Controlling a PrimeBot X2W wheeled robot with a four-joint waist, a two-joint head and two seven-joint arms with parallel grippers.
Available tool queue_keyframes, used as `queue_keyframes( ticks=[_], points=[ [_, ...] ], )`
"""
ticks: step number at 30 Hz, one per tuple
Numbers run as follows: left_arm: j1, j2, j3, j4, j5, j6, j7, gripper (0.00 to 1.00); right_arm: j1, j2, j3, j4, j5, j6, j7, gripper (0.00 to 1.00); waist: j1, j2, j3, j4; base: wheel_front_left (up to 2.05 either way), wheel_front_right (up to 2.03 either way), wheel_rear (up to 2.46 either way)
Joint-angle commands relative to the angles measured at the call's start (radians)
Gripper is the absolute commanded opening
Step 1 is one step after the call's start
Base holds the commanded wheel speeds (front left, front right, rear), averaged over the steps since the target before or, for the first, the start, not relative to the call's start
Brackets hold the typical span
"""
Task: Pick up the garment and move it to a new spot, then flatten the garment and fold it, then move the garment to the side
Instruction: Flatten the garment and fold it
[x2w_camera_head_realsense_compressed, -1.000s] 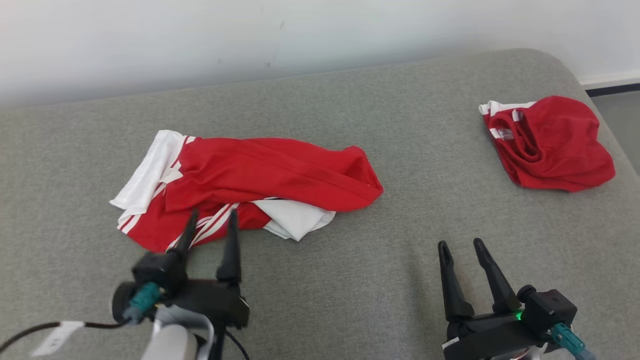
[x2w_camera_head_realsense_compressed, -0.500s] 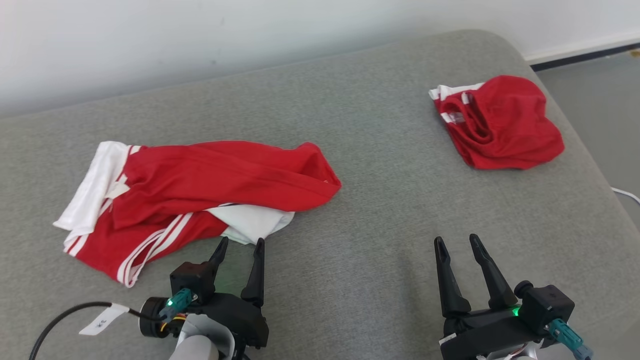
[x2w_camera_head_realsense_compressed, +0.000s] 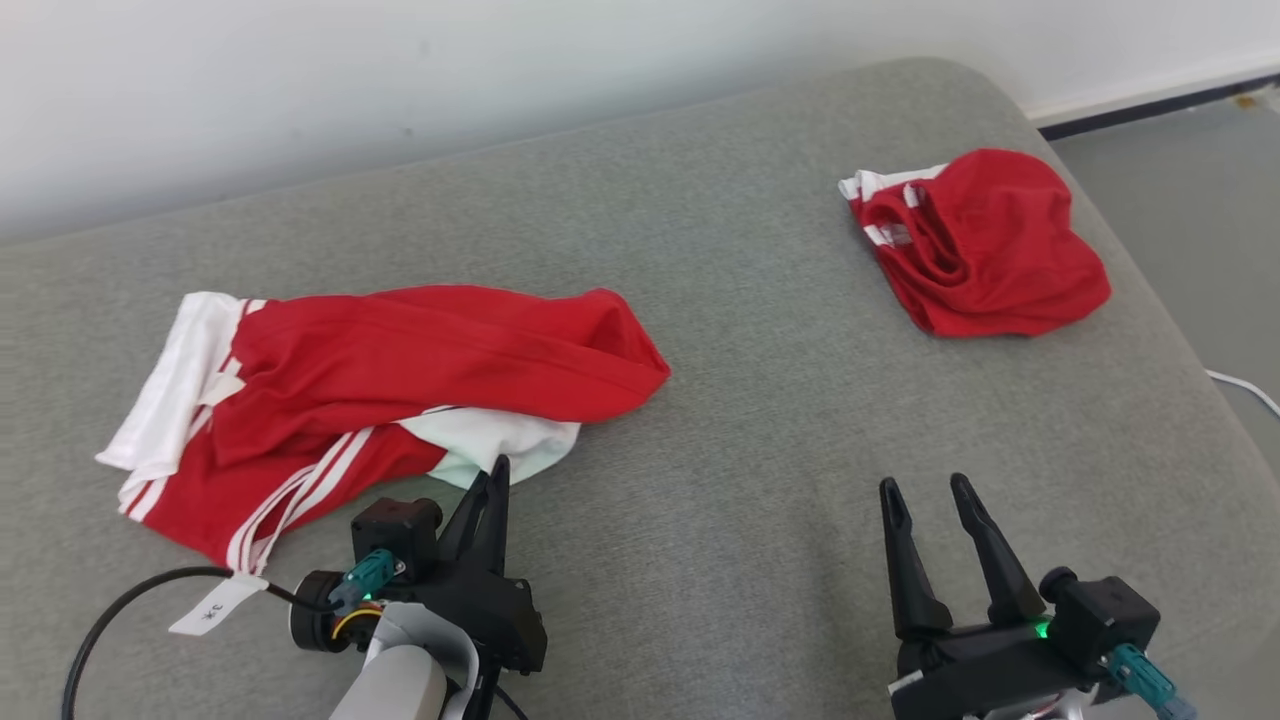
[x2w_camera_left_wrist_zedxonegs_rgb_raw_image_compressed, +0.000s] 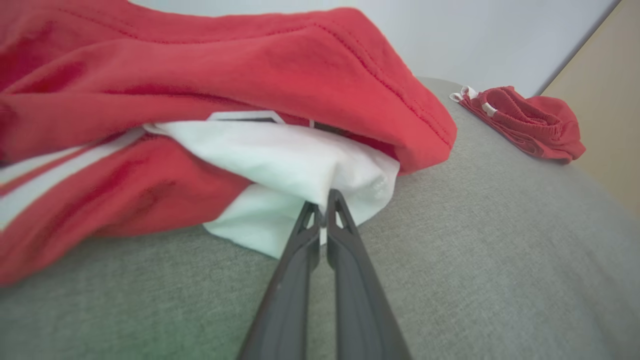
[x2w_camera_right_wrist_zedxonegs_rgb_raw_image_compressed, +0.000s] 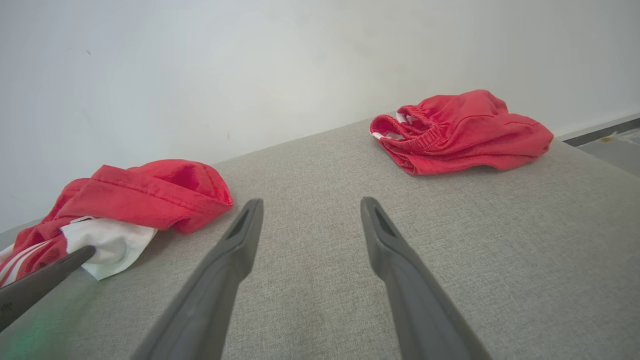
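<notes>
Gripper, left: your left gripper (x2w_camera_head_realsense_compressed: 493, 478) has its two fingers pressed together on the near edge of the white sleeve (x2w_camera_left_wrist_zedxonegs_rgb_raw_image_compressed: 300, 160). In the left wrist view a sliver of white cloth shows between the tips, so it looks like a thin pinch, not a deep bite.
Gripper, right: your right gripper (x2w_camera_head_realsense_compressed: 925, 492) stands wide open with nothing in it, low over the bare grey cushion (x2w_camera_head_realsense_compressed: 760, 470) and well apart from both pieces of clothing.
Garment: the garment (x2w_camera_head_realsense_compressed: 400, 375) lies crumpled on the left part of the cushion. Its red body is rolled over the top, the striped trim faces you, and the white sleeve pokes out at the near edge.
Other item: the smaller red garment (x2w_camera_head_realsense_compressed: 985, 250) sits well apart at the far right corner of the cushion. Leave it alone.
Step in hand: the pick-up. The grasp looks made, but the garment is not yet off the cushion.
Next move: lift slowly and check that the sleeve comes up with the fingers. With so little cloth caught, a quick pull could slip it free. Carry it toward the open middle of the cushion, where there is room to spread it, and have the right gripper ready to take a second edge.
</notes>
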Motion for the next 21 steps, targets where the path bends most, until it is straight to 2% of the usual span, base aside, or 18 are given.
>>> queue_keyframes(
  ticks=[1,6,10,17,21],
  points=[
    [0.011,0.002,-0.005,-0.010,-0.007,-0.002,-0.005,0.00,0.022,-0.001,-0.008,0.000,-0.002,0.001,-0.002,1.00,-0.0001,-0.0001,-0.026,0.041,0.00,0.00,0.00],
    [0.046,0.010,0.005,-0.063,0.001,0.005,-0.005,0.00,0.035,-0.001,-0.008,0.003,0.006,0.001,-0.002,1.00,-0.0001,-0.0001,-0.056,0.087,0.00,0.00,0.00],
    [0.095,0.032,-0.014,-0.180,0.022,0.024,0.014,0.00,0.062,0.000,-0.016,0.006,0.013,0.001,-0.002,1.00,-0.0001,-0.0001,-0.086,0.142,0.00,0.00,0.00],
    [0.248,0.106,-0.008,-0.485,0.024,0.099,0.143,0.00,0.074,-0.001,-0.023,0.001,0.015,0.001,-0.002,1.00,-0.0001,-0.0001,-0.099,0.209,0.00,0.00,0.00],
    [0.358,0.121,0.011,-0.621,-0.008,0.145,0.198,0.00,0.058,-0.001,-0.026,0.000,0.011,0.001,-0.002,1.00,-0.0001,-0.0001,-0.082,0.227,0.00,0.00,0.00]
  ],
)
